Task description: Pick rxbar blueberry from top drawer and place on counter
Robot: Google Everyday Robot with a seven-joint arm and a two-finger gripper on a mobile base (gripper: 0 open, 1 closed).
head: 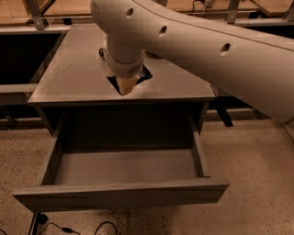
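Note:
The rxbar blueberry shows as a dark flat wrapper sticking out on both sides of my gripper. It sits low over the front part of the grey counter. The gripper points down and is shut on the bar. I cannot tell whether the bar touches the counter. My large white arm reaches in from the right and hides the back of the counter. The top drawer is pulled fully out below, and its grey floor is bare.
Pale wooden bench tops run along the back. Dark open shelving stands left of the table. Black cables lie on the speckled floor under the drawer front.

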